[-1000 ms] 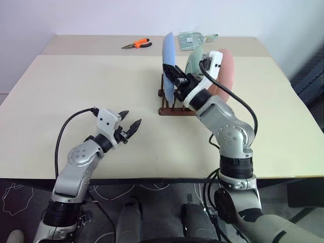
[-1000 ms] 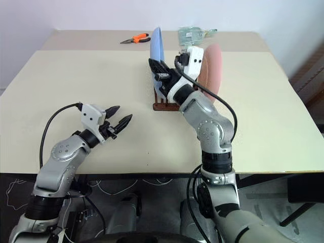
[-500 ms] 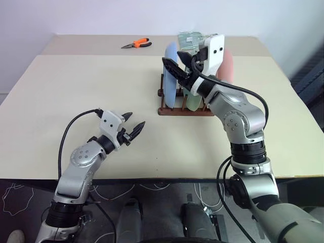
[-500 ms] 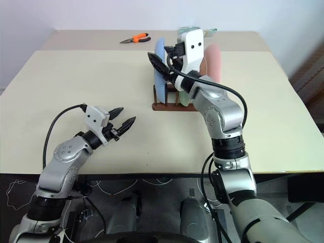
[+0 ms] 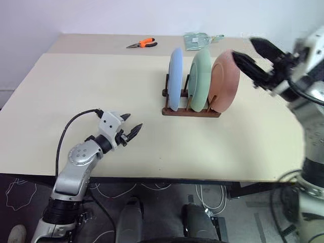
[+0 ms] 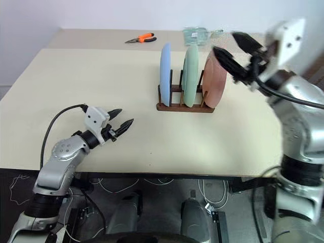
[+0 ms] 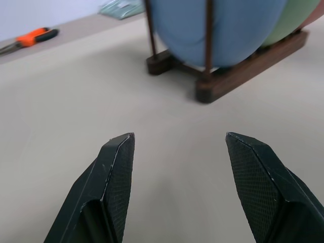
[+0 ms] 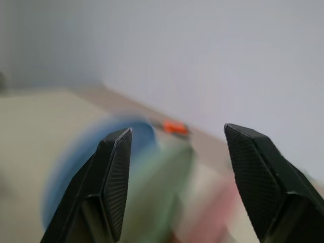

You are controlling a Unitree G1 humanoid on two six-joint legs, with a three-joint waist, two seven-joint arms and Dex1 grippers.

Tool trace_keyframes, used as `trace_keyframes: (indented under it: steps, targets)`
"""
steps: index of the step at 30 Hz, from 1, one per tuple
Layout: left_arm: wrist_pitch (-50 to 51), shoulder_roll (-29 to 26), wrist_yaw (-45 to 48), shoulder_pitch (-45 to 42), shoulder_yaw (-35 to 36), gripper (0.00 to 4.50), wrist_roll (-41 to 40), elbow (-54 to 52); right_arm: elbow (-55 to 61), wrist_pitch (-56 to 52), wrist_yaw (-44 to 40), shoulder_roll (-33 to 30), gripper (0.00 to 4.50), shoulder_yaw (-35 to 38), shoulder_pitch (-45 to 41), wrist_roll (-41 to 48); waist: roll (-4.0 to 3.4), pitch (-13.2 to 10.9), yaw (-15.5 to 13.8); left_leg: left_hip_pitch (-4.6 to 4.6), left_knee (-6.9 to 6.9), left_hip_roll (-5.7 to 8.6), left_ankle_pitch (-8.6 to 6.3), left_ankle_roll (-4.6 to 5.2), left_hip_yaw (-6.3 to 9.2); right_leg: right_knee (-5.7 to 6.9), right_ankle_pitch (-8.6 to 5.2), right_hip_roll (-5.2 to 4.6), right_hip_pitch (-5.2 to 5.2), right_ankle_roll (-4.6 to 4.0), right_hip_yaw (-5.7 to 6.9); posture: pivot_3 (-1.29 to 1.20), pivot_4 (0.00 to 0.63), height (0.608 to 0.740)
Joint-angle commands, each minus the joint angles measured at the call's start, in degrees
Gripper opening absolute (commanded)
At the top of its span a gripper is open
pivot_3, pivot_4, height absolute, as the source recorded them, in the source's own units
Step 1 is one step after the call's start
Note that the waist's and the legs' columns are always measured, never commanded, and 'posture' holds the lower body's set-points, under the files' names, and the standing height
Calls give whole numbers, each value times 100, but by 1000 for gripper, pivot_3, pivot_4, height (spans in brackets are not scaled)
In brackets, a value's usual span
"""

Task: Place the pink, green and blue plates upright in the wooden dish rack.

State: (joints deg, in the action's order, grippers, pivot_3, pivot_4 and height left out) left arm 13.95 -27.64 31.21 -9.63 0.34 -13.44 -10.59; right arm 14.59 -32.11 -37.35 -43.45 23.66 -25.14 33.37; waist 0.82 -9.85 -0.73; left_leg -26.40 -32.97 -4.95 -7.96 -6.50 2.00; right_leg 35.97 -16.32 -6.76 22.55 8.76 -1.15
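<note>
Three plates stand upright in the wooden dish rack [image 5: 191, 110]: blue plate [image 5: 175, 79], green plate [image 5: 200, 77], pink plate [image 5: 224, 86], side by side. Right gripper [image 5: 251, 56], blurred at two o'clock, open and empty. Left gripper [image 5: 130, 129], at eight o'clock, open and empty. Beige table [image 5: 91, 91]; orange pliers [image 5: 142, 44] at eleven o'clock by the pale wall.

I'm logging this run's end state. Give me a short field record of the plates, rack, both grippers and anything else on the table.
rack: holds three plates upright
blue plate: left slot
green plate: middle slot
pink plate: right slot
left gripper: open, empty, above table
right gripper: open, empty, right of the plates
pliers: far edge
</note>
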Motion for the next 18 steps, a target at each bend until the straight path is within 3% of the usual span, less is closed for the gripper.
trace_keyframes:
  steps: [1, 5, 18]
  targets:
    - [-372, -316, 144, 72, 337, 2934, 143, 256, -384, 476, -554, -359, 2934, 230, 938, -415, -1, 0, 7, 0, 0, 0, 0, 0, 0, 0, 0, 0, -1, 0, 0, 0, 150, 740]
    - [-517, -502, 164, 201, 506, 2934, 195, 437, -742, 1185, -737, -391, 2934, -268, 1524, -1053, -25, -5, 125, 6, 1, 0, 0, 0, -6, 4, 0, 0, 5, 1, -10, 0, 150, 740]
    - [-344, -315, -129, 176, 474, 2934, 274, 339, -2219, 2027, -892, -104, 2934, -792, 940, -1452, -26, -6, 117, 8, -8, 2, 2, 0, -5, 5, 1, 0, -3, 3, -11, 0, 150, 740]
